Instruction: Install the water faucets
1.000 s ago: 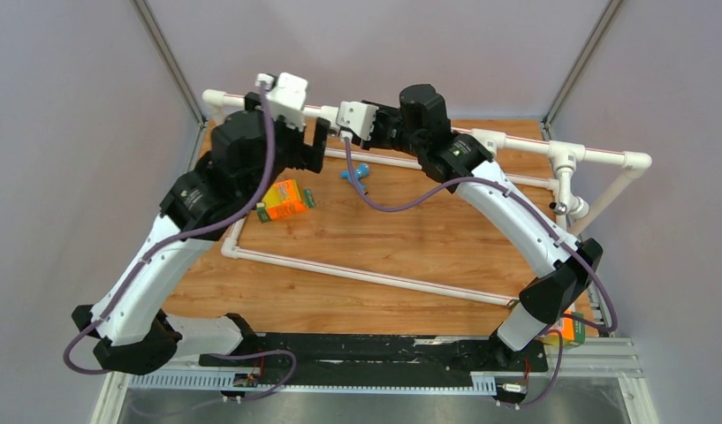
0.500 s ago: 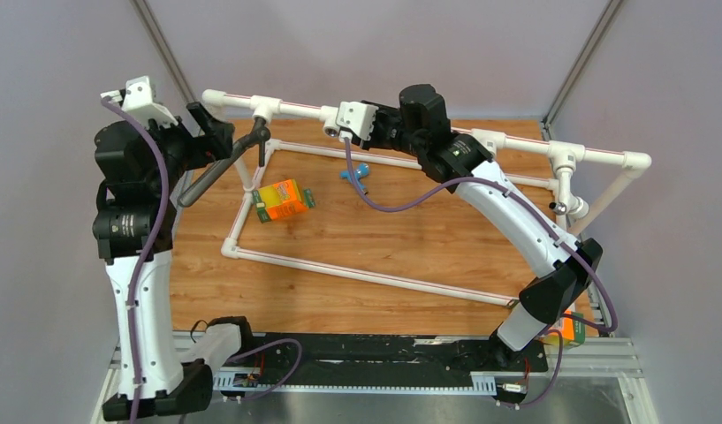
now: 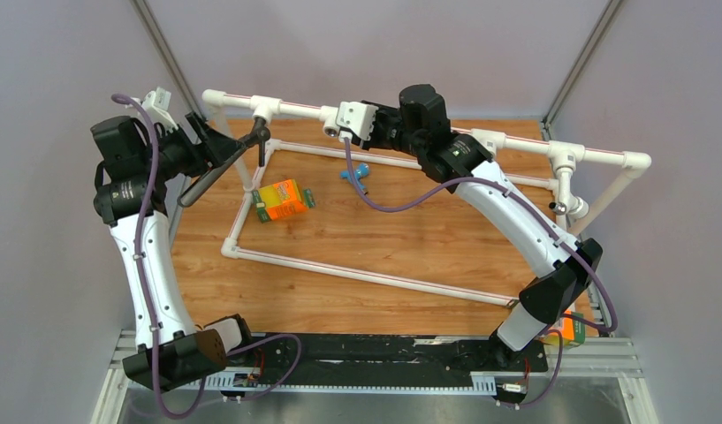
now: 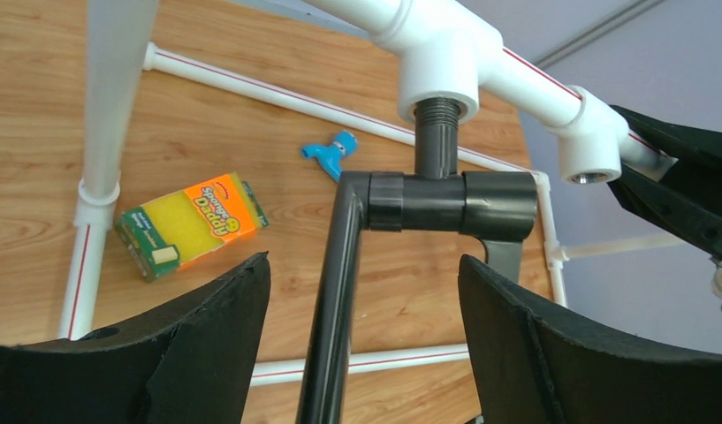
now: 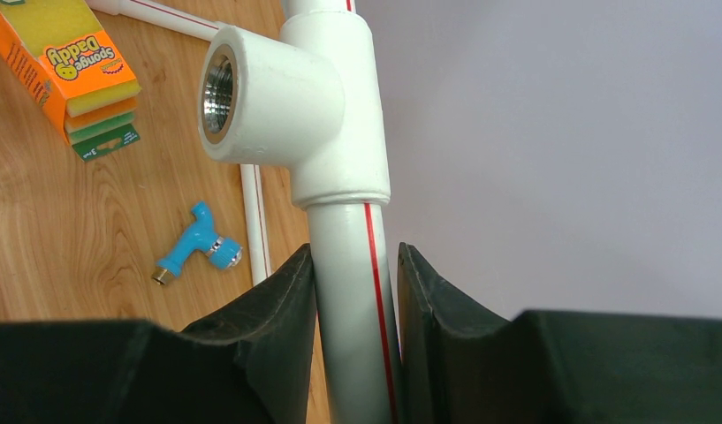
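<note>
The dark-grey L-shaped faucet hangs from a tee of the white pipe frame. Its threaded stub is in the socket with some thread showing, so I judge it started but perhaps not tight. The left gripper has its fingers spread either side of the faucet's long tube, gripping nothing. The right gripper pinches the frame's top rail just beside an empty tee socket. The blue faucet lies on the table, not yet fitted. Counted: two faucets clearly seen, one mounted, one loose; two sponge packs on the table
</note>
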{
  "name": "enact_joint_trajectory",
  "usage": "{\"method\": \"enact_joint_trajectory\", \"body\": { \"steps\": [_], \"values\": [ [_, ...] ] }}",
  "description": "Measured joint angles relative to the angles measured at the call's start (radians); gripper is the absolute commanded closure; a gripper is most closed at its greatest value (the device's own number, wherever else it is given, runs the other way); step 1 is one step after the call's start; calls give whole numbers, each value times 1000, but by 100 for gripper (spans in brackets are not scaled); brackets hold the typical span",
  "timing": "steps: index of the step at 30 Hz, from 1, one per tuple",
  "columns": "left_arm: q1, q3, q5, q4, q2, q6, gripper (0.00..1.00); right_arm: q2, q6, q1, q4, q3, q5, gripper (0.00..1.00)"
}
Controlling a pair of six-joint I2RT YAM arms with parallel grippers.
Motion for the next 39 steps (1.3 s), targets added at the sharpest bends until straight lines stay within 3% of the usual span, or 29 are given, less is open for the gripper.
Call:
{"method": "enact_joint_trajectory", "body": {
  "steps": [5, 9, 13, 16, 25, 39],
  "values": [
    [3, -10, 50, -1, -3, 10, 29, 0, 0, 0, 0, 0, 0, 100],
    [3, -32, 53, -17, 0, 26, 46, 0, 0, 0, 0, 0, 0, 100],
    [3, -34, 54, -29, 6, 50, 81, 0, 0, 0, 0, 0, 0, 100],
    [4, -32, 69, -32, 6, 64, 100, 0, 0, 0, 1, 0, 0, 100],
    [-10, 2, -2, -50, -14, 114, 100, 0, 0, 0, 1, 0, -2, 100],
    [-265, 21, -439, -57, -135, 325, 100, -1, 2, 9, -7, 2, -15, 100]
  ]
}}
